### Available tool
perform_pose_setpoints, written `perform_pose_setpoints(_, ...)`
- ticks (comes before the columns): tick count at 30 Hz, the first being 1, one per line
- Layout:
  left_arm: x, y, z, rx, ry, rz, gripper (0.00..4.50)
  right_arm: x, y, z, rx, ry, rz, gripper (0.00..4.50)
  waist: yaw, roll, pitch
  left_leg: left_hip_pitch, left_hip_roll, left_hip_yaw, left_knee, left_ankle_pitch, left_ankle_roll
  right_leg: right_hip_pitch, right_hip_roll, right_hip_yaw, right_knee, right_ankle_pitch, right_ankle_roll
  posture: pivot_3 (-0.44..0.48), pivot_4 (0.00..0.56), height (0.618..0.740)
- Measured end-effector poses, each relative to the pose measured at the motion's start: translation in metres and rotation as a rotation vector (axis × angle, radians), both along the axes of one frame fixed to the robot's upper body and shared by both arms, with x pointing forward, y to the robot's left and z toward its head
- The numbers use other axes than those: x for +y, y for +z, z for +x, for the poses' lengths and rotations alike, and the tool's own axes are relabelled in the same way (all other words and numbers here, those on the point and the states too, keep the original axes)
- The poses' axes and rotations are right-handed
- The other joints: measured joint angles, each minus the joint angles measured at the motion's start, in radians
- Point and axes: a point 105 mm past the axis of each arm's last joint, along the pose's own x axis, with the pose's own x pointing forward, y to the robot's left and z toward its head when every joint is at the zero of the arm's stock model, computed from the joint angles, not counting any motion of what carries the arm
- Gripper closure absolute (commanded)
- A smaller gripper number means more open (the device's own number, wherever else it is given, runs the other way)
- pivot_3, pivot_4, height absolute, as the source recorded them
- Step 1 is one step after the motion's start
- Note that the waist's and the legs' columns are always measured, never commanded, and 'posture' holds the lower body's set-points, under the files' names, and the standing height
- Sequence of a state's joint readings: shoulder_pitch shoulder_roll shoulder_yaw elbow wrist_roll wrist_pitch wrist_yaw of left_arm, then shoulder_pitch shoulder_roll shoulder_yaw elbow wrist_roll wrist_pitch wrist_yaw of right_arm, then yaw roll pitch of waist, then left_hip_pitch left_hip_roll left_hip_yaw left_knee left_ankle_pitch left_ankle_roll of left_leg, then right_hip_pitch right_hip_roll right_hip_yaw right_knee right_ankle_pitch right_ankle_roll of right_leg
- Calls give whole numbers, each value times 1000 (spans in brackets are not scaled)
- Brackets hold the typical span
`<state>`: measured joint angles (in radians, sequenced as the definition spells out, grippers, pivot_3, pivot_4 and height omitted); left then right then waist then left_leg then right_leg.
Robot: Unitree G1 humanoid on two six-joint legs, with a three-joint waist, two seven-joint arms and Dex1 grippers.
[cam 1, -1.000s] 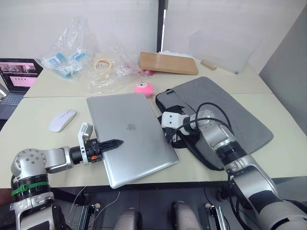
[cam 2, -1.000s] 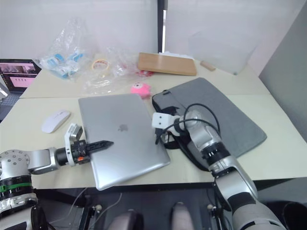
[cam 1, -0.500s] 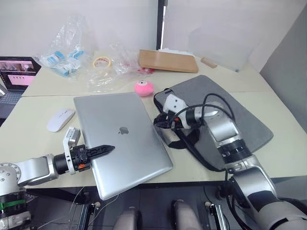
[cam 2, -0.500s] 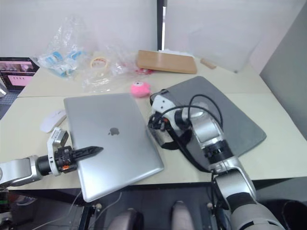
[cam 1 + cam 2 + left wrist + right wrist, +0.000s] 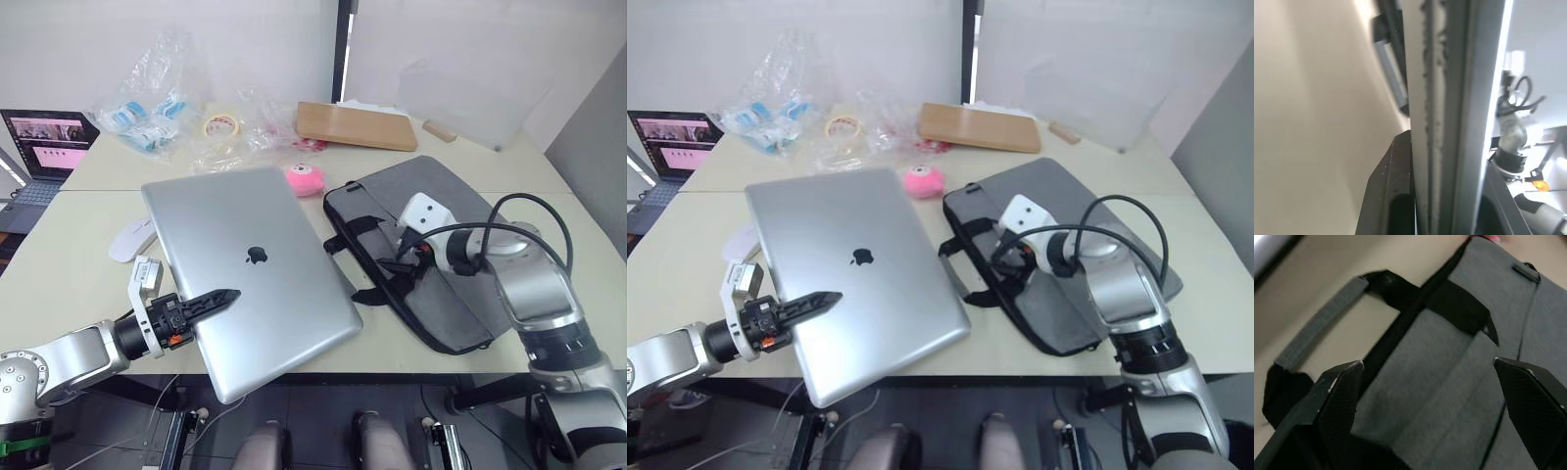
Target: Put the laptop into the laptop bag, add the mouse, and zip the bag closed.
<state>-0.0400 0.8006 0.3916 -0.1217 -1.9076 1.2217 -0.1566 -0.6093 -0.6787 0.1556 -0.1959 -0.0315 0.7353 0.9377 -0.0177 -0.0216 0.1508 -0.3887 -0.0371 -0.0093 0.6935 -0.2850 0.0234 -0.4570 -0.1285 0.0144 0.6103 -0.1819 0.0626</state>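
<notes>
Your laptop (image 5: 250, 274) is clamped at its near left edge by the left tool (image 5: 201, 304) — one black finger lies on the plain lid, the other is hidden beneath, and the left wrist view shows the laptop's thin edge squeezed between the two. The laptop is tilted, its near corner sticking out past the worktop's (image 5: 59, 294) front edge. It hides a small part of the white mouse (image 5: 132, 238), most of which you see by its left side.

The laptop bag (image 5: 460, 245) lies flat toward the worktop's right edge, just beside the laptop; whether its zip is open, and whether anything is inside, you cannot tell. Your right tool (image 5: 400, 269) hovers over the bag's near edge by the black strap handles (image 5: 1317, 328), fingers (image 5: 1337, 396) spread apart and gripping nothing.

Along the far edge sit a pink fluffy ball (image 5: 306, 179), crumpled clear plastic bags (image 5: 147, 93) holding blue-and-white items, a tape roll (image 5: 221, 125) and a wooden board (image 5: 358, 125). A small dark laptop (image 5: 44, 147) with a lit screen is cut off at the far left.
</notes>
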Motion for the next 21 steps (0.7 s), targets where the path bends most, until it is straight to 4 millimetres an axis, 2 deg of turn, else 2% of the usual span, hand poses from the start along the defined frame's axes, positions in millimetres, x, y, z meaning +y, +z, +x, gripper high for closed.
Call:
perform_pose_setpoints(3,-4,-2,-2,7,-30,-31,4124,2,-3,-4,5,-19,12,34,2,0,0,0,0,0,0,-2,4,0,1,-1,0,0,-1,0,150,740)
perform_pose_setpoints(7,-11,-11,-8,52,-75,-51,4124,9,-16,-8,33,-53,25,34,3,0,0,0,0,0,1,-2,4,0,1,0,1,0,-1,0,150,740)
perform_pose_setpoints(17,-11,-14,-10,69,-86,-69,4124,18,-30,-14,58,-99,24,34,3,0,0,0,0,0,1,-2,4,1,1,-1,0,0,-1,0,150,740)
perform_pose_setpoints(21,-11,-22,-14,100,-75,-83,4124,19,-38,-13,53,-98,-12,1134,3,0,0,0,0,0,1,-2,3,0,1,-1,0,0,-1,0,150,740)
